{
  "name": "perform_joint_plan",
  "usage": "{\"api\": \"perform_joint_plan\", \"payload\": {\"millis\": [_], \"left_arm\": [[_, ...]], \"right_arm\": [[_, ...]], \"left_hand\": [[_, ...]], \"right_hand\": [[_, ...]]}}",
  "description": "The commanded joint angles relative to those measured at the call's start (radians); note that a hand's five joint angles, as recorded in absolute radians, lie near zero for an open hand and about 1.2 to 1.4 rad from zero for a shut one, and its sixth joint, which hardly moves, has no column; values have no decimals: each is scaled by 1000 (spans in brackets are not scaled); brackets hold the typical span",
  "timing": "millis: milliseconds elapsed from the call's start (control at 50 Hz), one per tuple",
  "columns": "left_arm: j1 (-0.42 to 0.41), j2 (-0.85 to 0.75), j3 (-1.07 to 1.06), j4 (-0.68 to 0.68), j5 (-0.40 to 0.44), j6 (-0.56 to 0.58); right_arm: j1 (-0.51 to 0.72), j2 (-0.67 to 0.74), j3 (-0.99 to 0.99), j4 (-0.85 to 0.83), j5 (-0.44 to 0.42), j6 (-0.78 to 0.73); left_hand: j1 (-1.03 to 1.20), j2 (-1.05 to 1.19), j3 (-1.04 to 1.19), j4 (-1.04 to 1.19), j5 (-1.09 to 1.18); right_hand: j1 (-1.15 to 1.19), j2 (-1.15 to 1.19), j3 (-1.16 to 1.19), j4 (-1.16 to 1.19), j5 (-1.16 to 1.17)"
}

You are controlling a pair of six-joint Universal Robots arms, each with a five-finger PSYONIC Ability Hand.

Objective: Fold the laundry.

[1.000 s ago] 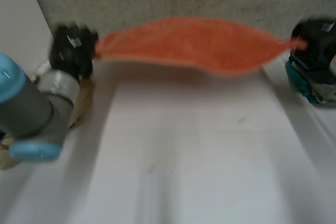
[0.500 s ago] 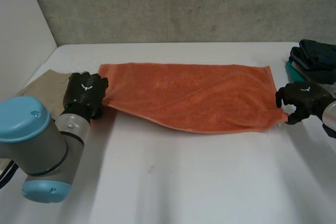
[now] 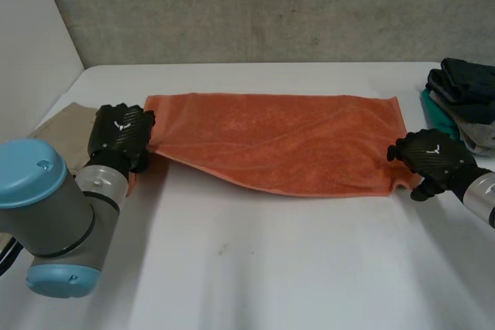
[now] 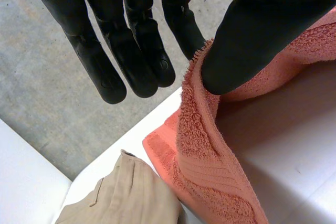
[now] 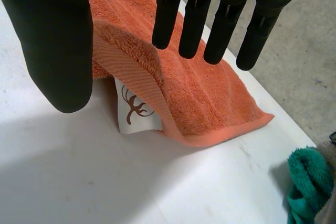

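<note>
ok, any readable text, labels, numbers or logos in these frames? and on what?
No words or numbers can be read.
The white tag under the raised edge of the orange towel: a brown branching emblem, no lettering.
The backs of the left robot hand and the right robot hand: a small pale sign on each, too small to read.

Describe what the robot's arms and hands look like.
The left arm is a thick grey tube with round light-blue caps; the right arm is grey too. The left robot hand and right robot hand are black, each with a small white mark on its back. The left one's fingers are slim with rounded tips.
</note>
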Motion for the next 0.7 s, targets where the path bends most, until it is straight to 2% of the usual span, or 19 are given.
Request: {"api": "perform_joint_plan", "payload": {"millis": [20,40,100,120,180,260,280,320,340,380,420,520,620,700], "left_arm": [[2,-12,-2,-8,1,-9],[2,-15,-1,-8,3,-9],[5,-32,-1,-8,3,-4],[7,-42,-1,-8,3,-4],[13,-56,-1,-10,4,-4],[22,-73,-2,-28,10,-10],[25,-79,-4,-45,18,-6],[28,-84,-4,-68,26,-5],[34,-87,-1,-94,38,-4],[42,-84,2,-121,47,-4],[59,-78,4,-163,62,-4],[110,-44,2,-235,81,-12],[172,-1,-5,-303,105,-36],[211,14,-12,-345,160,-85]], "right_arm": [[33,29,12,-88,4,19],[37,34,12,-97,3,23],[54,46,11,-122,-2,42],[66,46,9,-128,-5,56],[74,40,3,-130,1,88],[68,9,-37,-121,72,179],[59,-4,-61,-104,152,226],[54,-11,-80,-73,222,262],[56,-11,-89,-38,280,294],[63,-9,-90,-10,314,312],[69,-9,-84,1,310,314],[65,-14,-67,-7,291,308],[66,-9,-66,-9,291,306],[60,0,-73,-10,293,303]], "left_hand": [[241,196,202,193,241],[241,196,202,193,241],[241,196,202,193,241],[241,196,202,193,241],[241,196,202,193,241],[162,118,123,115,162],[5,-39,-34,-43,5],[-233,-278,-272,-281,-233],[-467,-511,-506,-515,-467],[-610,-654,-649,-657,-610],[-777,-821,-816,-824,-776],[-980,-1024,-1019,-1028,-980],[-981,-1025,-1020,-1029,-981],[-940,-984,-978,-987,-939]], "right_hand": [[159,173,173,176,199],[215,229,229,231,255],[727,741,742,744,767],[814,828,828,830,854],[815,829,829,831,855],[815,829,829,831,855],[815,829,829,831,855],[815,829,829,831,855],[815,829,829,831,855],[815,829,829,831,855],[815,829,829,831,855],[815,829,829,831,855],[815,829,829,831,855],[815,829,829,831,855]]}}
